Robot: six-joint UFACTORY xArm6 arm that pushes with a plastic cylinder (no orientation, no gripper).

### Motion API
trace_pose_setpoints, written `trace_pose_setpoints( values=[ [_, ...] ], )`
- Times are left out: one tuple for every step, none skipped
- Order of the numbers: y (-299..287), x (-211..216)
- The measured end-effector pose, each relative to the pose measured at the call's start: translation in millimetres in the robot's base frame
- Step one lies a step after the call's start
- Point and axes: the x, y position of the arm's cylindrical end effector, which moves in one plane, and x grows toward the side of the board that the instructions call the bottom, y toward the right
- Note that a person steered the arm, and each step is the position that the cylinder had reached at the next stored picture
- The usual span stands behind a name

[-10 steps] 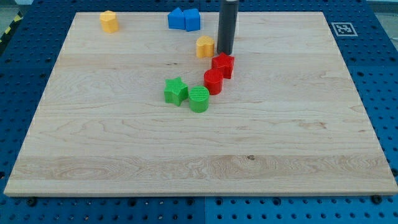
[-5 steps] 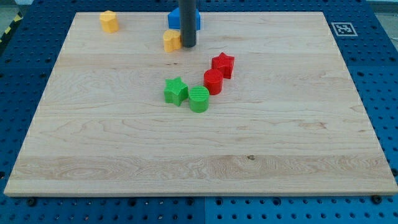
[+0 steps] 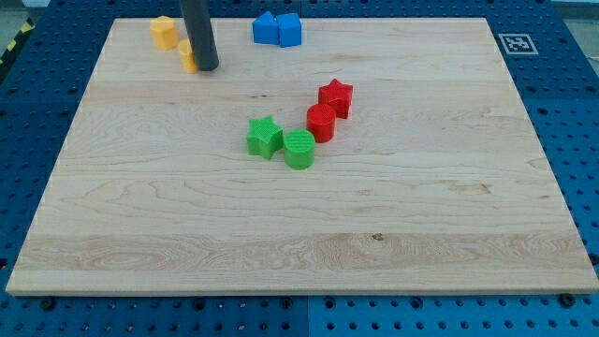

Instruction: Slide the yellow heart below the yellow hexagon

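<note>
The yellow hexagon sits near the board's top left corner. The yellow heart lies just below and to the right of it, partly hidden behind my rod. My tip rests against the heart's right side. A good part of the heart shows left of the rod.
Two blue blocks sit together at the top centre. A red star and a red cylinder touch near the middle. A green star and a green cylinder sit beside them. A marker tag lies off the board's top right.
My tip has swept left across the top of the board, pushing the yellow heart from beside the red star, past the blue blocks, to just below and right of the yellow hexagon.
</note>
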Motion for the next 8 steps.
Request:
trace_pose_setpoints(
  values=[
    [0.0,-14.5],
    [-5.8,-22.1],
    [-15.2,-22.6],
    [-26.0,-22.6],
    [-26.1,-22.6],
    [-24.4,-28.2],
    [-24.6,-34.5],
    [-30.8,-39.0]
  ],
)
